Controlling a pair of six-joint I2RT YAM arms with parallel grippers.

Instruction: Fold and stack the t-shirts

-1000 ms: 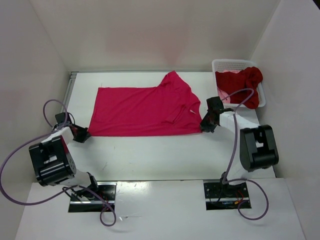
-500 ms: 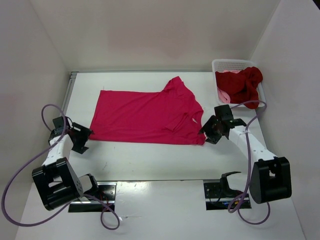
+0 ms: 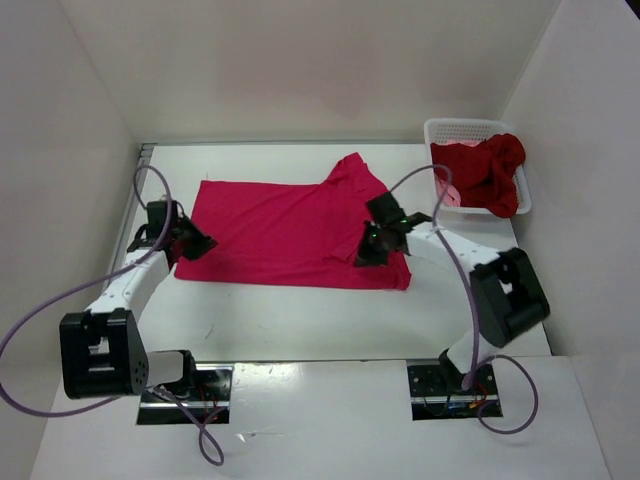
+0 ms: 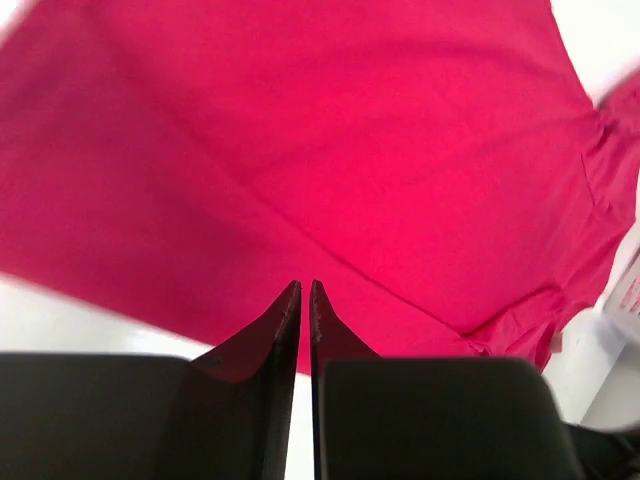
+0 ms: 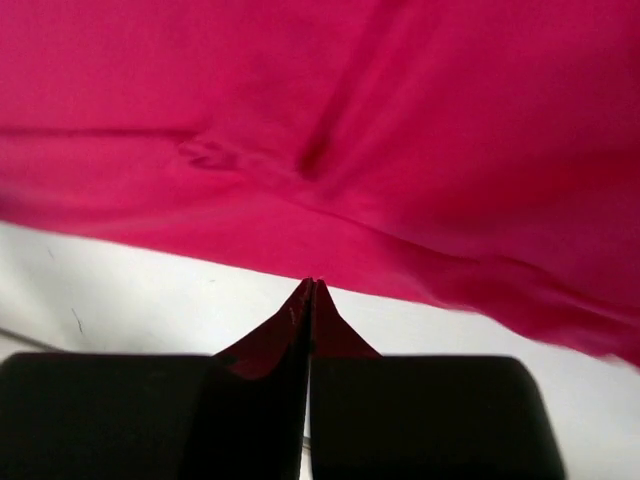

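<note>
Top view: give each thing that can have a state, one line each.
Magenta t-shirt: spread out on the table.
Basket: upright, holding two shirts.
Dark red t-shirt: crumpled inside, draped over the rim.
Salmon t-shirt: bunched inside, mostly hidden.
Left gripper: shut at the magenta shirt's edge.
Right gripper: shut at its near edge.

Soft, even light falls from above in the top view. The white counter (image 3: 300,310) is bright without glare, and shadows on it are faint. Both wrist views are partly blurred: the magenta shirt (image 4: 330,150) smears at its edges, but the black left fingers (image 4: 265,345) and right fingers (image 5: 340,335) are fairly sharp, tinged red.
</note>
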